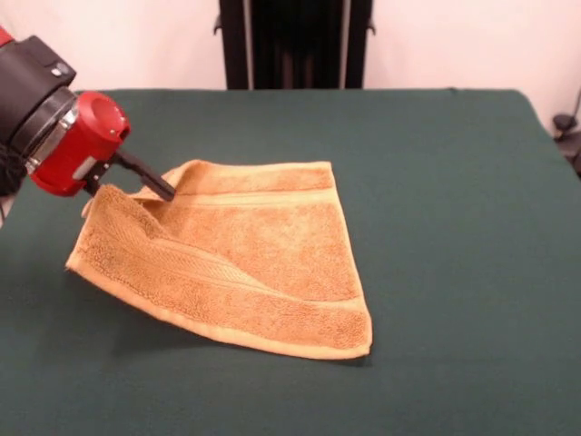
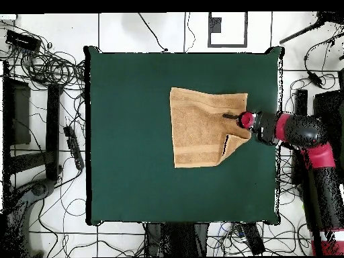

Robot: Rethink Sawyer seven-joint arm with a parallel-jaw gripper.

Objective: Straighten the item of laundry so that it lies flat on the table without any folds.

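Most of the towel (image 1: 245, 263) already lies spread on the table (image 1: 454, 182), so we judge the task well advanced but not finished. In the front view we see the right and near parts of the cloth resting flat, with the near hem running down to the corner at lower right and the far hem lying straight along the top. The remaining fault is at the left end: that edge is raised off the felt, and a diagonal ridge runs from the raised corner down across the pile, which we read as a fold or drape caused by the lift. The gripper (image 1: 162, 186) sits at that raised corner, its dark tips reaching in from the red wrist just above the cloth. We judge the jaws to be clenched on the towel, since the corner hangs from them and casts a shadow beneath, though the tips themselves are too dark to separate. In the overhead view the towel (image 2: 201, 124) lies right of the table's (image 2: 121, 168) centre, and the corner by the gripper (image 2: 233, 117) shows an irregular, notched outline instead of a square one. What is left, in our judgement, is to draw this corner outward until the ridge disappears, lower it, and let go.
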